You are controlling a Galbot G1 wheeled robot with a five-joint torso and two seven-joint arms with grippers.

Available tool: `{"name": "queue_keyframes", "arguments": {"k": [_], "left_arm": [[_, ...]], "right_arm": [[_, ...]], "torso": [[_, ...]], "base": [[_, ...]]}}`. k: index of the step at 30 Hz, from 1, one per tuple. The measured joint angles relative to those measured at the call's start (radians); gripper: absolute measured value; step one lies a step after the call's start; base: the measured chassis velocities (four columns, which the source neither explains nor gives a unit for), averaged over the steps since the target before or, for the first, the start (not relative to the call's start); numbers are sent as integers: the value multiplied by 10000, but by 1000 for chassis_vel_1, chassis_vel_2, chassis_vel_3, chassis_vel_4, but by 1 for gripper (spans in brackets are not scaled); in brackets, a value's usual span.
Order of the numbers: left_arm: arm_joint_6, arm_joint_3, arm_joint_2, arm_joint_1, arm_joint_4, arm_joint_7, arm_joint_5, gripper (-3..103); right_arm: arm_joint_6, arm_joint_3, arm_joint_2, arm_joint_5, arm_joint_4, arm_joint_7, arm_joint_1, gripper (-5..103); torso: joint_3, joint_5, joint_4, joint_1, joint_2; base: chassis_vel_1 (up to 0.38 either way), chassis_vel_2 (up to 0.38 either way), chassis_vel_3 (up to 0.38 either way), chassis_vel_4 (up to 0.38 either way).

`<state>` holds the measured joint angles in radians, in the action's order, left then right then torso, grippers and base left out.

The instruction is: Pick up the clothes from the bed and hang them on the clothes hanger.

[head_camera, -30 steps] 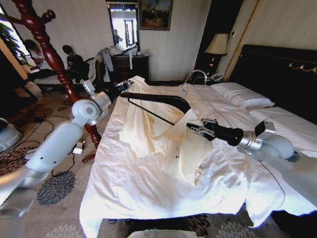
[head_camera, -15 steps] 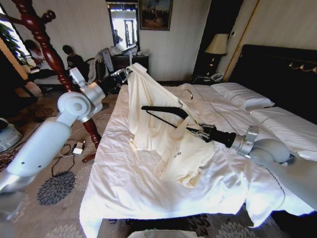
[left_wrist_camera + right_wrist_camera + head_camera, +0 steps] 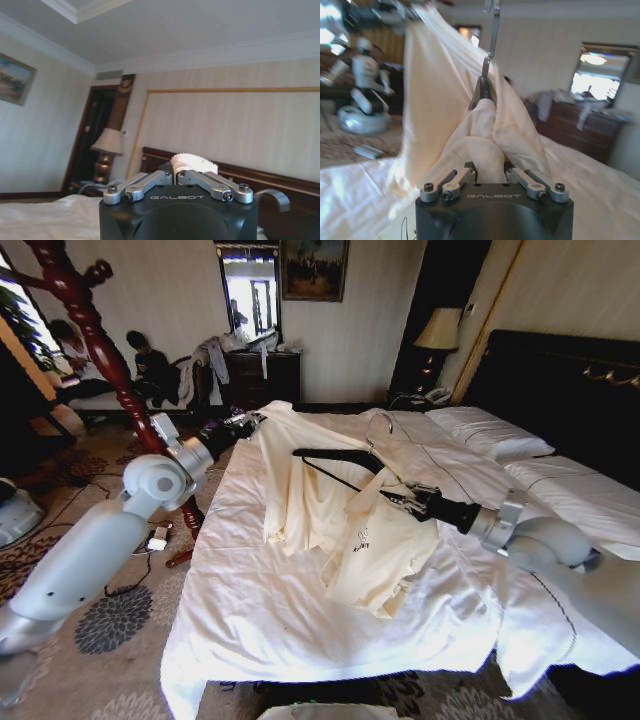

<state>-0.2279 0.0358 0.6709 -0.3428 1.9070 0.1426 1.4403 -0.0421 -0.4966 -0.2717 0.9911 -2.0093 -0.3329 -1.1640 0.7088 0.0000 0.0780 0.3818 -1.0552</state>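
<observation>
Cream shirt (image 3: 340, 525) lies spread on the bed (image 3: 260, 610), partly lifted at two ends. Left hand (image 3: 243, 422) pinches the shirt's far corner near the bed's left edge; in the left wrist view its fingers (image 3: 150, 181) are pressed together on a bit of white fabric. Right hand (image 3: 408, 502) pinches bunched shirt cloth mid-bed. Black hanger (image 3: 335, 457) sits tucked in the shirt just beyond the right hand, hook (image 3: 378, 425) pointing up.
</observation>
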Motion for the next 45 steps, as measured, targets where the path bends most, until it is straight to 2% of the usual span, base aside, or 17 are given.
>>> {"name": "queue_keyframes", "arguments": {"k": [1, 5, 11, 14, 19, 27, 35, 36, 38, 39, 40, 42, 44, 45], "left_arm": [[-2, 93, -46, -108, 348, -22, 134, 0], [-46, 160, -87, -320, 989, -147, 311, 0], [-88, 95, -130, -864, 1593, -255, 196, 0], [-91, -279, -13, -1100, 1891, -249, -160, 0], [-75, -780, 422, -1085, 2090, -175, -703, 0], [-99, -1333, 895, -975, 2032, -244, -1136, 0], [-11, -1187, 646, -843, 1896, -161, -1516, 0], [12, -1139, 564, -939, 1937, -203, -1642, -2], [34, -975, 326, -1271, 2099, -285, -2086, 0], [36, -838, 174, -1557, 2271, -327, -2454, 6], [36, -838, 174, -1557, 2271, -327, -2454, 6], [42, -701, 39, -1840, 2495, -379, -2903, 16], [184, -552, -202, -2195, 2881, -418, -3943, 28], [301, -525, -315, -2316, 2986, -418, -4458, 28]], "right_arm": [[-114, 87, -18, -34, 0, 391, 0, 20], [-112, 164, -99, 76, -6, 958, 37, 20], [384, 169, -187, 537, -83, 1178, 216, 20], [746, 171, -164, 863, -283, 987, 254, 20], [946, 334, -227, 990, -492, 811, 307, 20], [1395, 494, -390, 1372, -680, 316, 315, 20], [1734, 489, -342, 1322, -508, -579, 312, 20], [1760, 483, -328, 1284, -457, -666, 312, 20], [1825, 467, -297, 1233, -343, -846, 321, 20], [1876, 459, -294, 1254, -281, -921, 349, 20], [1876, 459, -294, 1254, -281, -921, 349, 20], [1924, 440, -301, 1400, -249, -990, 378, 20], [2042, 289, -305, 1891, -258, -1112, 377, 20], [2082, 221, -297, 2129, -262, -1211, 377, 20]], "torso": [[0, 1, 0, 0, 0], [0, 1, 0, 0, 0], [0, 2, -2, 0, 0], [0, -2, -3, -1, 0], [0, 0, 2, 0, 0], [0, 0, 0, 0, 0], [0, 1, 1, 0, 0], [0, 0, 1, 0, 0], [0, 0, 0, 0, 0], [1, -1, -3, 0, 0], [1, -1, -3, 0, 0], [1, -2, -4, 0, 0], [0, -1, 0, -1, 0], [0, -1, 1, -1, 0]], "base": [[0, 0, 0, 0], [0, 0, 0, 0], [0, 0, 0, 0], [0, 0, 0, 0], [0, 0, 0, 0], [0, 0, 0, 0], [0, 0, 0, 0], [0, 0, 0, 0], [0, 0, 0, 0], [0, 0, 0, 0], [0, 0, 0, 0], [0, 0, 0, 0], [0, 0, 0, 0], [0, 0, 0, 0]]}}
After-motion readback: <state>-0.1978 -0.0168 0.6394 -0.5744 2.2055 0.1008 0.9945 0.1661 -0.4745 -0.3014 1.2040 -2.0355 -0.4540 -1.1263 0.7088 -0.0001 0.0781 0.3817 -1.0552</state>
